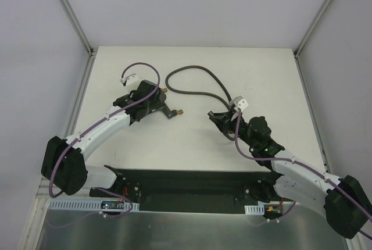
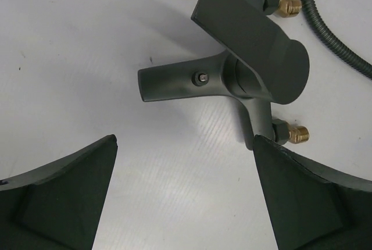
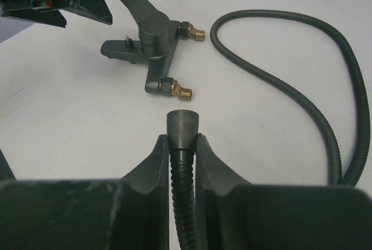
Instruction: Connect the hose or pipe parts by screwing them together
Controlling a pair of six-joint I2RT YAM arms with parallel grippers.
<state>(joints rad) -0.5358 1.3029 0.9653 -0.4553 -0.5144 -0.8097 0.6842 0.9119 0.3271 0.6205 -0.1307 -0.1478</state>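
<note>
1. The T-fitting lies loose on the bench, centre-left in the top view. Lever is up top in the left wrist view, and both brass tips are bare, nothing threaded on.
2. The hose loops across the upper middle of the top view, then curls down to the right arm. Its knurled end connector pokes out just past the right jaws, low centre in the right wrist view.
3. Right jaws are clamped nearly closed on the ribbed hose just behind that connector. Connector points roughly at the nearer brass tip, but there's clear bench between them, so no contact.
4. Left jaws are spread as wide as they go and hold nothing. In the left wrist view the fitting sits just beyond the tips, with the lower brass tip near the right-hand finger.
5. Progress, imo: early. Hose end is picked up and that's about it. Nothing is joined.
6. Left to do, afaict: the fitting prob needs pinning by the left jaws so it won't spin. Then close the gap, line the connector up w/ the thread, and screw it on.
</note>
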